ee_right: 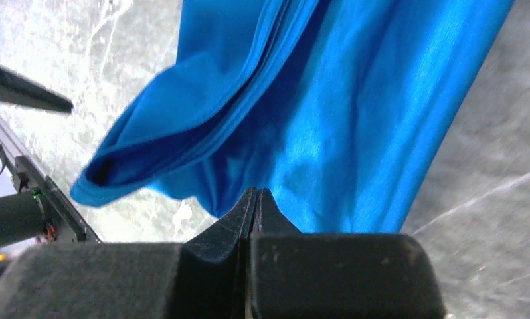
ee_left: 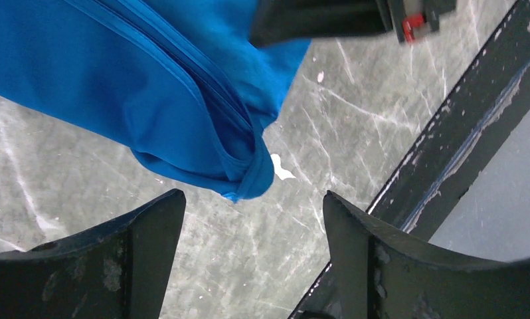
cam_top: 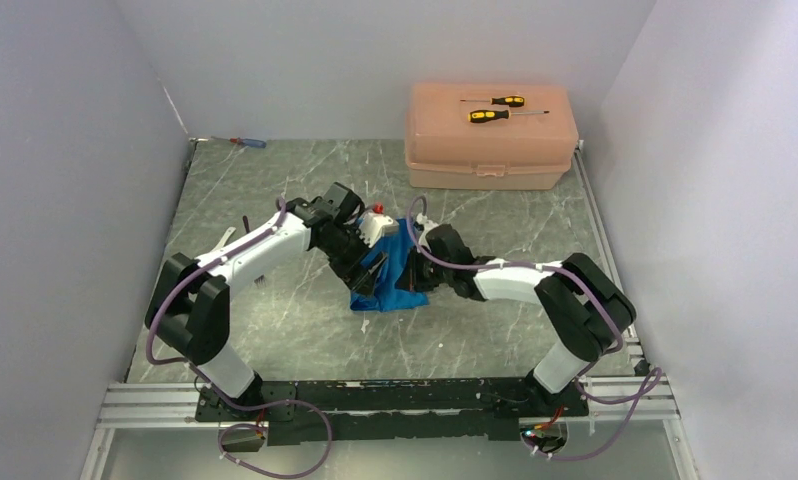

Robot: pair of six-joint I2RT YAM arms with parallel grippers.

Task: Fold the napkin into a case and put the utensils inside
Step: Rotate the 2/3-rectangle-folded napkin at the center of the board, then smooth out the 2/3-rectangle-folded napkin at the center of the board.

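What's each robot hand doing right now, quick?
Left gripper: open, holding nothing.
Right gripper: shut, holding nothing.

There are two robot arms: one left arm and one right arm. There is one blue napkin. There is one big peach box. There are three screwdrivers: a back yellow screwdriver, a front yellow screwdriver and one little blue-and-red screwdriver. There is one table. One thin dark thing might be a fork, but it is too small to tell.
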